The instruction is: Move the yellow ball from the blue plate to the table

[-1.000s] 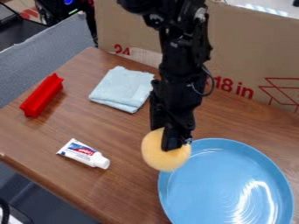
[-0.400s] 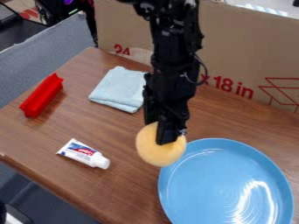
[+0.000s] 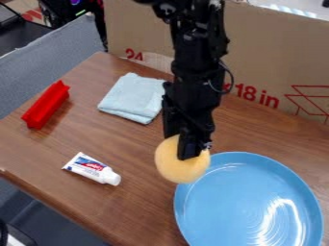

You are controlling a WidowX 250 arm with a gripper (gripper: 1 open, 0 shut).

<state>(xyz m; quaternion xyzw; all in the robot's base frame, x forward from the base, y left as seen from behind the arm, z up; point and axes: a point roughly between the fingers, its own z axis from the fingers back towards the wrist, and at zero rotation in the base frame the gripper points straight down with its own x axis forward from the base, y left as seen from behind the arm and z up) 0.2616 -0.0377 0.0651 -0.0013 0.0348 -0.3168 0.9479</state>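
Observation:
The yellow ball point(image 3: 176, 164) is pale yellow-orange and sits just left of the blue plate point(image 3: 251, 204), at its left rim over the brown table point(image 3: 77, 135). My gripper point(image 3: 188, 146) comes down from above with its black fingers closed around the top of the ball. Whether the ball rests on the wood or hangs just above it is not clear. The plate is large, glossy and light blue, with nothing on it.
A white toothpaste tube point(image 3: 92, 170) lies near the front edge, left of the ball. A folded pale-blue cloth point(image 3: 134, 97) lies behind it and a red block point(image 3: 46, 104) at the far left. A cardboard box point(image 3: 270, 58) stands along the back.
The arm with the ball has shifted slightly, first a little left, then back right toward the plate's rim. The grip on the ball is unchanged.

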